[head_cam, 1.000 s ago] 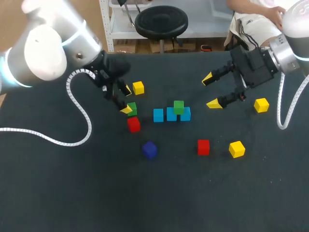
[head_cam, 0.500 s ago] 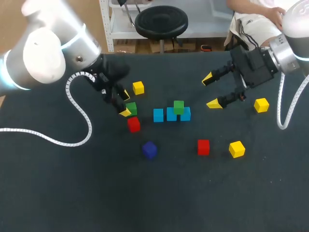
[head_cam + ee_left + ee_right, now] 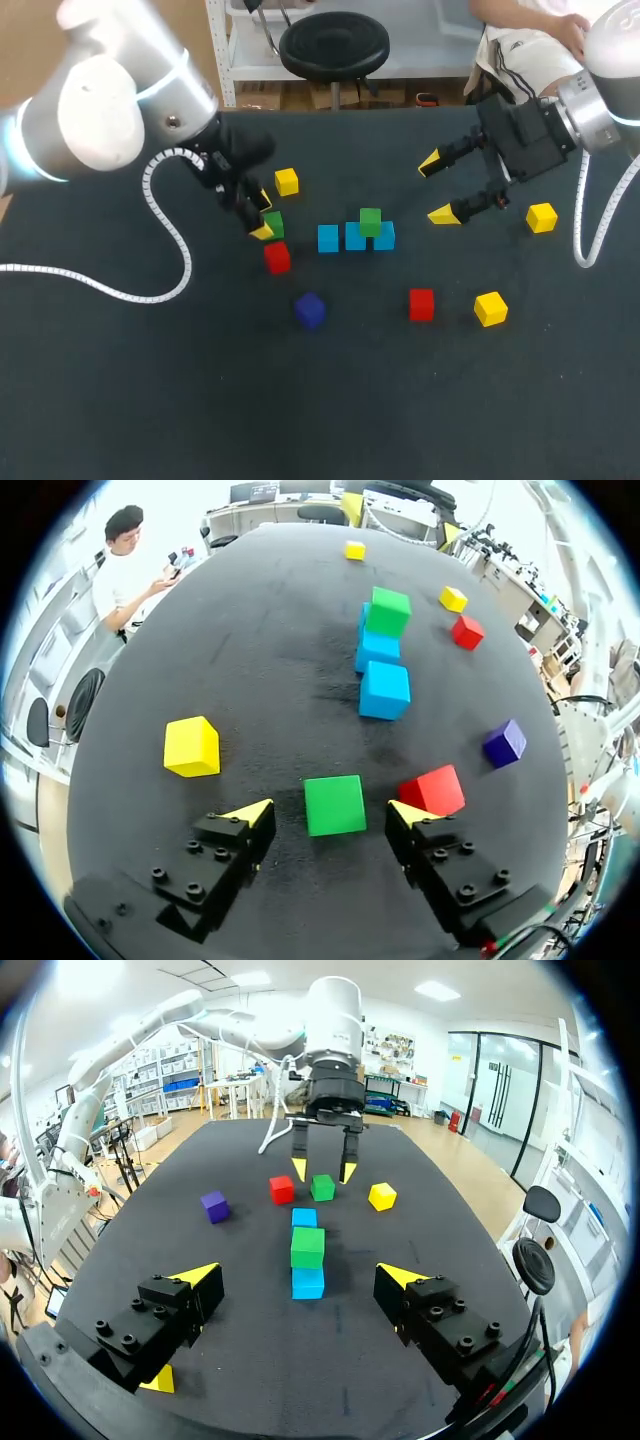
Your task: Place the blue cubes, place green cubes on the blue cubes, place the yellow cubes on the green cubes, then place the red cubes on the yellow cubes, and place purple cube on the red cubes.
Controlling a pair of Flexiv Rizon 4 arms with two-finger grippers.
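Note:
A loose green cube (image 3: 335,805) lies on the black table between the fingers of my left gripper (image 3: 330,813), which is open with a gap on each side of the cube. In the head view that gripper (image 3: 264,216) straddles the same green cube (image 3: 272,222). A row of blue cubes (image 3: 355,237) lies mid-table, and a second green cube (image 3: 371,221) sits on it. My right gripper (image 3: 437,188) hangs open and empty above the table, right of the row. In its own view this gripper (image 3: 298,1275) faces the blue cubes (image 3: 308,1282).
A red cube (image 3: 277,257) lies just in front of my left gripper, close to one fingertip (image 3: 410,812). A yellow cube (image 3: 287,181) sits behind it. A purple cube (image 3: 310,309), another red cube (image 3: 421,303) and two yellow cubes (image 3: 490,308) (image 3: 541,217) are scattered nearer and to the right.
My left gripper's fingers have drawn closer together around the loose green cube. The right arm has not moved.

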